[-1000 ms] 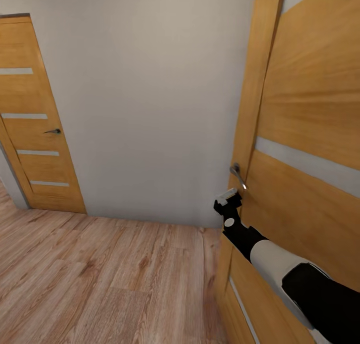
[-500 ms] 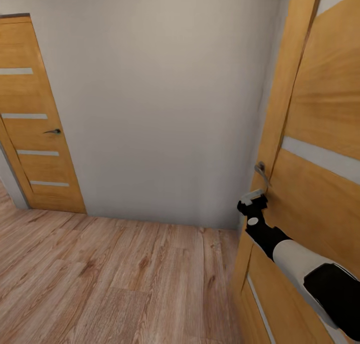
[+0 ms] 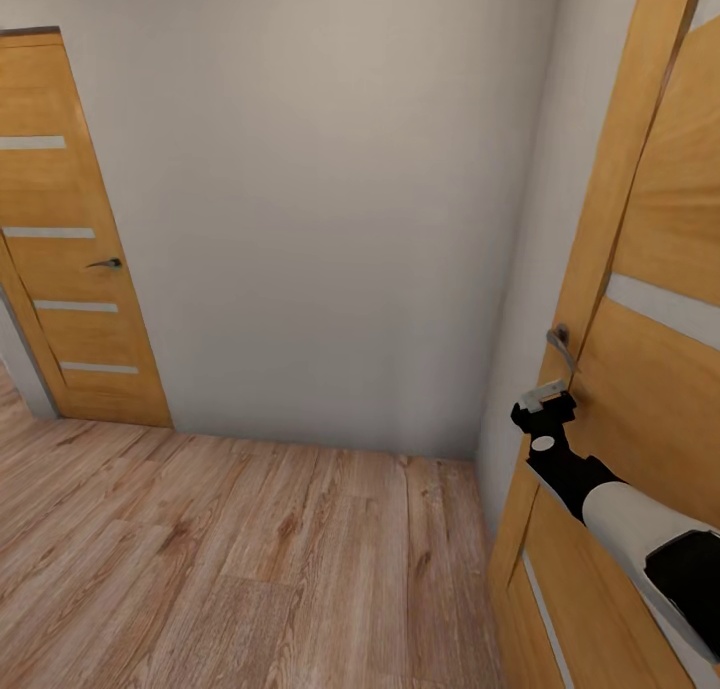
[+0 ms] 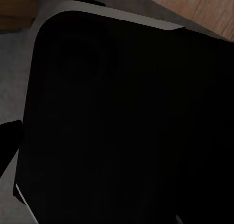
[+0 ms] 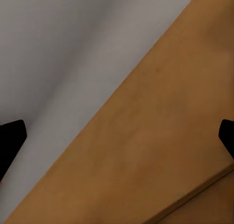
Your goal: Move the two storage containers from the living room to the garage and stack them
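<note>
Honey-coloured wood is what my right gripper [image 3: 540, 401] presses against: the near door [image 3: 650, 389], with its grey metal handle [image 3: 562, 347] just above my fingertips. From the wrist camera my 2 fingers [image 5: 10, 141] stand wide apart, released, with the door panel [image 5: 161, 151] and the pale wall [image 5: 63, 43] between them and nothing held. My left gripper I cannot judge; its camera looks onto a dark rounded panel [image 4: 122, 121] of my own body, and whether those fingers are spread or clenched I cannot tell.

Taking the near door as the landmark, a plain grey wall [image 3: 320, 199] runs away from its handle-side frame, a light plank floor [image 3: 230, 559] spreads out beside its foot, and a second door [image 3: 75, 239] of the same wood stands well apart, across the hallway.

The 2 bins are not in view from here, so I judge this as a passage step: getting the door open on the way. By their description, thin-walled open bins should be light but flexible. I would take hold on a long rim near its middle, pinching the wall between my fingers, and keep it level so it does not twist or slip.
</note>
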Controlling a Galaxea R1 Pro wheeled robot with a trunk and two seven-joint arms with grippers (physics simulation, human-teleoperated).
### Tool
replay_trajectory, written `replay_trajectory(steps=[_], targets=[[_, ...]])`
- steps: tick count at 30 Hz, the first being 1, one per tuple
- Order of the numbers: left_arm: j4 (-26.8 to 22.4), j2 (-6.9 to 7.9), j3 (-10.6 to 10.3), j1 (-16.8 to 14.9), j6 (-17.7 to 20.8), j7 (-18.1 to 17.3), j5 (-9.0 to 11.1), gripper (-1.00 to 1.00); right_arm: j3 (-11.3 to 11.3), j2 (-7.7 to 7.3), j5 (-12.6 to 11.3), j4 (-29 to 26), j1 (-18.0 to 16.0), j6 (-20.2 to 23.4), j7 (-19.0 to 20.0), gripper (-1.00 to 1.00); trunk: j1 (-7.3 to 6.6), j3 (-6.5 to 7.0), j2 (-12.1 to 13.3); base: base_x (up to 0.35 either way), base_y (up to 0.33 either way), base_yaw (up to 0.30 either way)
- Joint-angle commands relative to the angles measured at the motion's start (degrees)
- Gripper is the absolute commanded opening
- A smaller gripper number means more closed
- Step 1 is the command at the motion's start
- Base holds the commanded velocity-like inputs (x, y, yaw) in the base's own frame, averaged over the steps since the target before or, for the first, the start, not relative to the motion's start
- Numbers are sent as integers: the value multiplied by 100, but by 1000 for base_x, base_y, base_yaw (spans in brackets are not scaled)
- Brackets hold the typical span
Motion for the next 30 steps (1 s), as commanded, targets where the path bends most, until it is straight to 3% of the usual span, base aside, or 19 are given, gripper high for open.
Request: replay_trajectory(steps=[1,6,8,12,21,25,27,28,29,30], targets=[[-5,-2,34,1,-7,-1,13,100,-81,-175,-67,14,-5,-16,-51,100,0,-6,-3,0,0,0],[-5,-2,34,1,-6,-1,13,100,-88,-215,-115,190,-5,-9,-59,100,0,-6,-3,0,0,0],[-5,-2,34,1,-6,-1,12,100,-86,-258,-312,309,-5,-16,-50,100,0,-6,-3,0,0,0],[-5,-3,34,1,-6,-1,9,100,-82,-316,-469,353,-5,-19,-41,100,0,-6,-3,0,0,0],[-5,-3,34,1,-6,-1,10,100,-68,-292,-511,367,-5,-7,-20,100,0,-6,-3,0,0,0],[-5,-3,34,1,-6,-1,10,100,-38,-189,-507,361,-5,26,-6,100,0,-6,-3,0,0,0],[-5,-3,34,1,-6,-1,12,100,-31,-37,-511,360,-5,38,0,100,0,-6,-3,0,0,0],[-5,-3,34,1,-6,-1,9,100,-25,124,-507,359,-5,43,8,100,0,-6,-3,0,0,0],[-5,-3,34,1,-6,-1,8,100,-18,383,-503,363,-5,51,29,100,0,-6,-3,0,0,0],[-5,-3,34,1,-6,-1,9,100,-17,459,-503,364,-5,53,39,100,0,-6,-3,0,0,0]])
